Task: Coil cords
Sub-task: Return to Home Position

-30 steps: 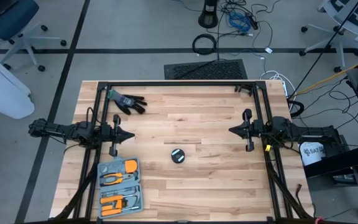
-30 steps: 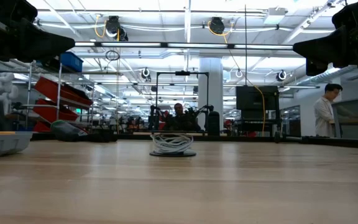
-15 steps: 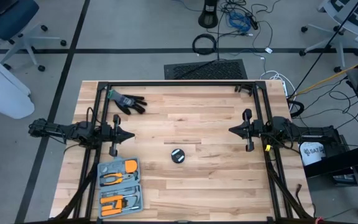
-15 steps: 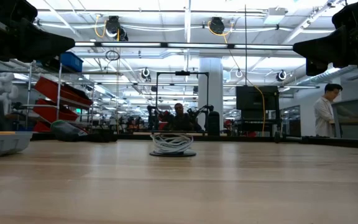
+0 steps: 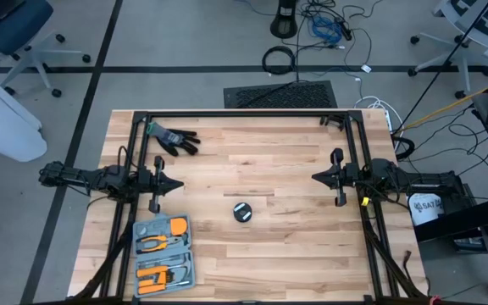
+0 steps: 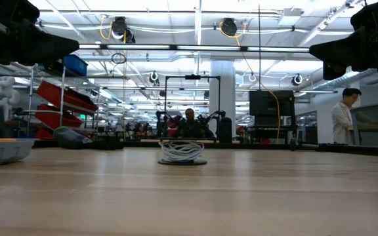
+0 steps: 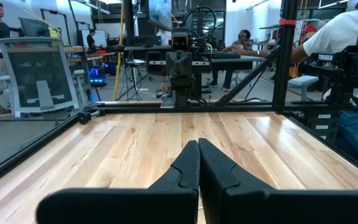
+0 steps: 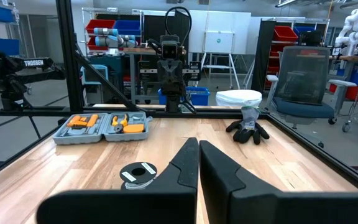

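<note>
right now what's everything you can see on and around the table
coiled cord: one, white wound on a black spool, table middle
glove: one, black, table's left side, top of the high view
tool tray: one, grey with orange tools, left side, bottom of the high view
table: one, pale wood
people: several, one in a white top, room beyond the table
left pincer: one, dark, shut, left edge
right pincer: one, dark, shut, right edge

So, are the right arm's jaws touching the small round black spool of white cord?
Apart. The high view shows bare wood between the right arm's jaws and the round black spool.
</note>
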